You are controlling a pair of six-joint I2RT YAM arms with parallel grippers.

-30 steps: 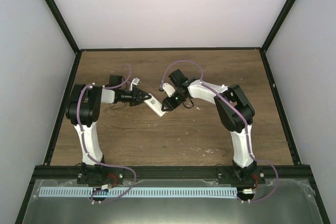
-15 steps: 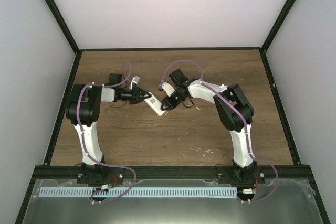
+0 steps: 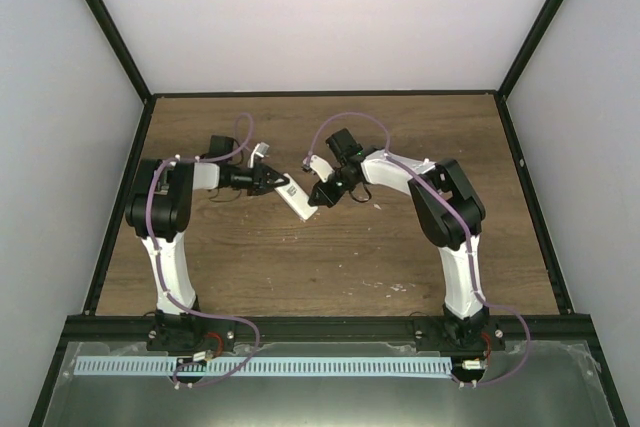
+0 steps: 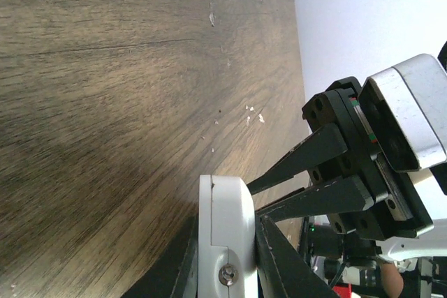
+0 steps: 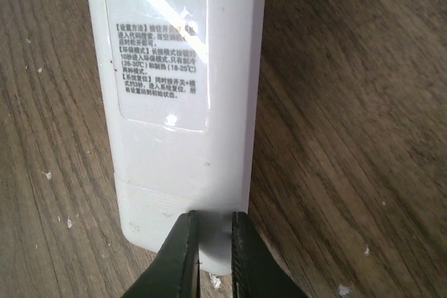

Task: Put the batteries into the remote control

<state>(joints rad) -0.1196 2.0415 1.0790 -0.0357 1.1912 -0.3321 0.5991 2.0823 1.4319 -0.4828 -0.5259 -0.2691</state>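
left gripper (image 3: 272, 180) clamps the remote control (image 5: 185, 102); right gripper (image 5: 213, 242), nearly closed, presses its end, probably to slide the battery cover (image 5: 160, 207) off next.

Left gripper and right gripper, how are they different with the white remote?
The left gripper clamps the remote between its fingers. The right gripper has its fingers almost together, with the tips over the remote's labelled face, not around it. In the top view the left gripper has the remote's upper-left end and the right gripper its lower-right end. Both are black, two-fingered and meet at the same remote.
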